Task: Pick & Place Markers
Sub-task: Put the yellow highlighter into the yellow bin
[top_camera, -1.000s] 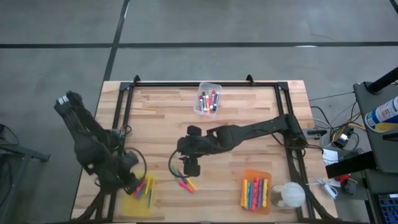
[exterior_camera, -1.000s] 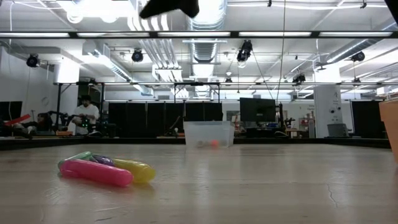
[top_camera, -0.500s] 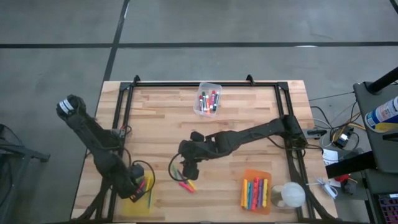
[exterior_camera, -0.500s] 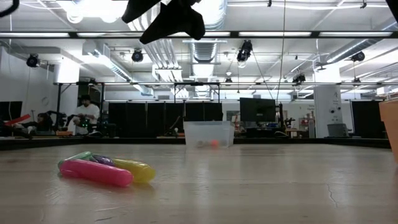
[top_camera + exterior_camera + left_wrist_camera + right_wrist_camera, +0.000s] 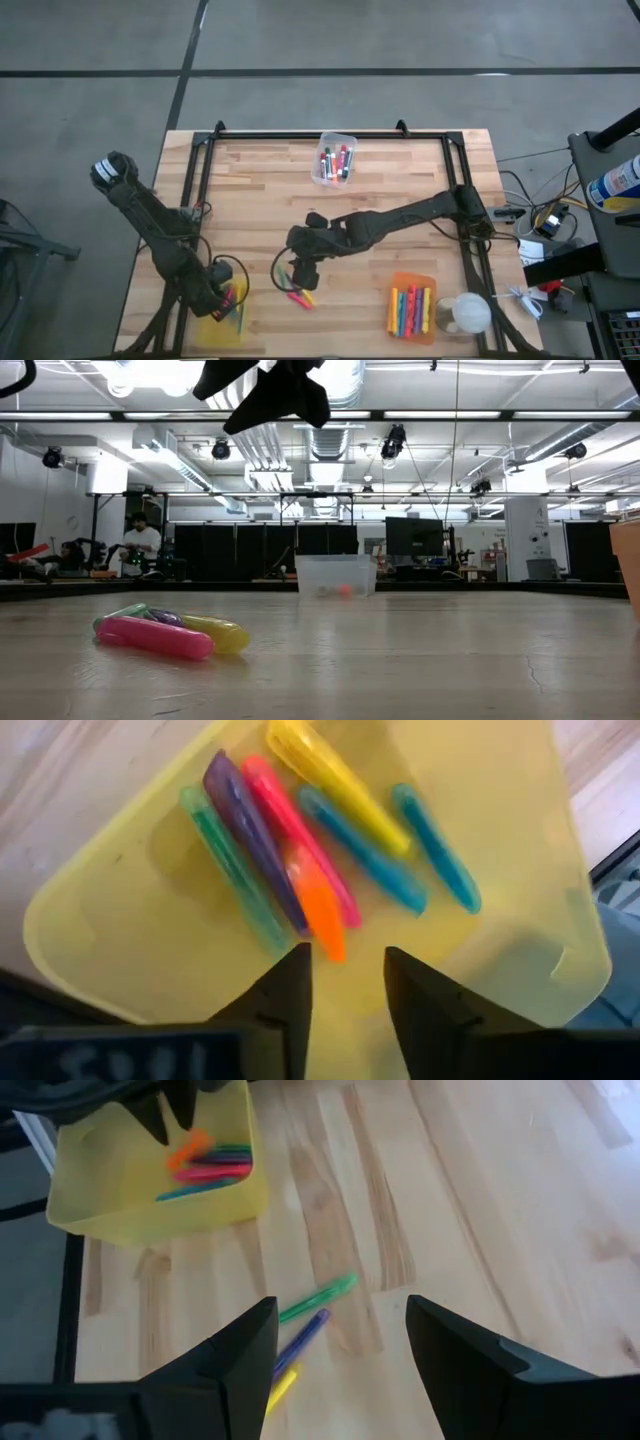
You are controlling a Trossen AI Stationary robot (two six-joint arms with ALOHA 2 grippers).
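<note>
The left gripper (image 5: 345, 982) hung over the yellow bin (image 5: 203, 328) at about seven o'clock on the table (image 5: 250, 190), its fingers (image 5: 283, 1000) parted, with an orange marker (image 5: 318, 907) lying loose just ahead of them among green, purple, pink, yellow and blue markers. The right gripper (image 5: 335, 1345) hovered near the table's middle, fingers partly open and empty, above a small pile of markers (image 5: 293, 290) on the wood. More markers sat in an orange bin (image 5: 412, 309) at five o'clock and a clear bin (image 5: 335, 160) at twelve.
</note>
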